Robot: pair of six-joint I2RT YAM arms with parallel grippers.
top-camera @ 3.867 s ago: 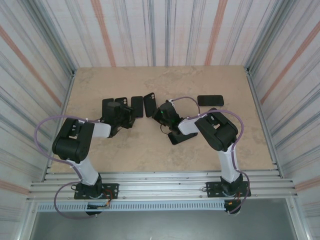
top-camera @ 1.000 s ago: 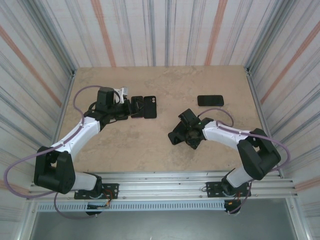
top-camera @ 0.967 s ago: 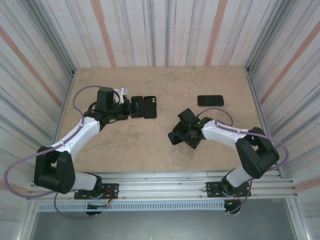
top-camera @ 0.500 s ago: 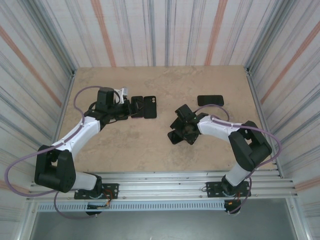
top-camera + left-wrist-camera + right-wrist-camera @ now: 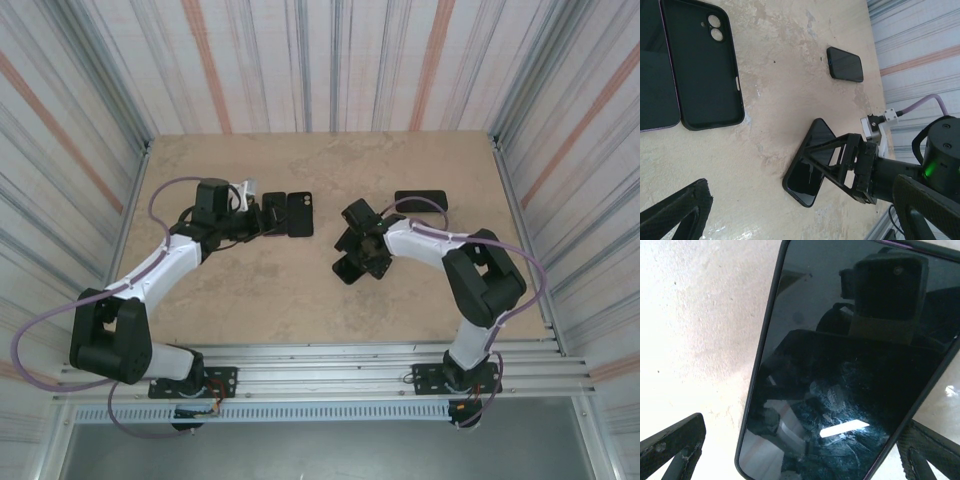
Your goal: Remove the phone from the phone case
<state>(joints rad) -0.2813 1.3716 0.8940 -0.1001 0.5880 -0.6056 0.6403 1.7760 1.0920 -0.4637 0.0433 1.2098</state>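
A phone in its dark phone case (image 5: 840, 365) lies screen-up on the table, seen mid-table from above (image 5: 345, 270) and in the left wrist view (image 5: 807, 172). My right gripper (image 5: 362, 242) hovers close over it, open, one fingertip (image 5: 670, 445) on each side of the phone and one touching its edge; its black finger frame (image 5: 840, 160) stands over the phone's far end. An empty black case (image 5: 300, 213) and a bare phone (image 5: 273, 213) lie side by side at the back left. My left gripper (image 5: 258, 222) is open just left of them, holding nothing.
Another dark phone (image 5: 420, 201) lies at the back right, also visible from the left wrist (image 5: 845, 64). Striped walls close the table on three sides. The aluminium rail (image 5: 320, 365) with both arm bases runs along the near edge.
The right arm has swung its gripper right and a little nearer the near edge, over the cased phone, turning as it went. The left arm has raised and turned its gripper; the phone at the back right has stayed put.
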